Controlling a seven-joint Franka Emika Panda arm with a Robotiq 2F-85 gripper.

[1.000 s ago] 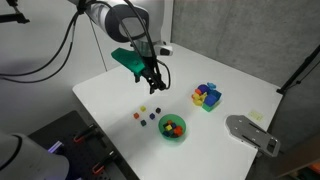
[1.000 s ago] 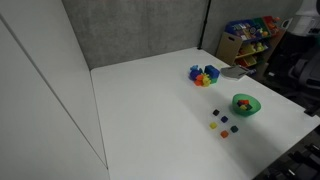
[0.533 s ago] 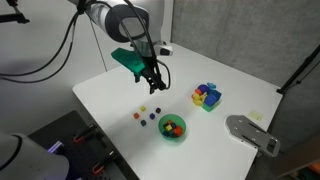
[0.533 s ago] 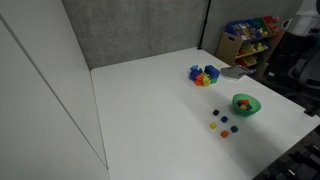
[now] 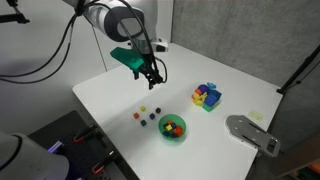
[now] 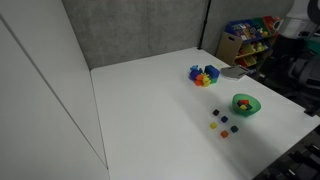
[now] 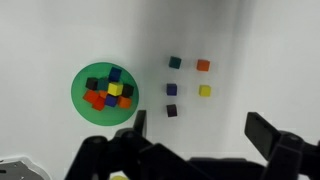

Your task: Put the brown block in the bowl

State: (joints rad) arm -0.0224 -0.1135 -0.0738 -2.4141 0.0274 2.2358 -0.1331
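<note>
The brown block (image 7: 171,111) is a tiny dark cube lying on the white table, nearest my jaws among several loose cubes. The blue (image 7: 174,62), red-orange (image 7: 203,65) and yellow (image 7: 204,91) cubes lie beside it. The green bowl (image 7: 80,85) sits to the left of them and holds several small cubes. The bowl also shows in both exterior views (image 5: 183,131) (image 6: 252,107). My gripper (image 7: 200,125) is open and empty, high above the table (image 5: 152,76). It hangs behind the loose cubes (image 5: 146,115).
A cluster of bigger blue, yellow and red blocks (image 5: 207,96) (image 6: 204,75) stands beyond the bowl. A grey flat fixture (image 5: 250,132) lies at the table's edge. A toy shelf (image 6: 250,40) stands behind the table.
My gripper has shifted slightly and stayed open. The cubes and the bowl have not moved.
</note>
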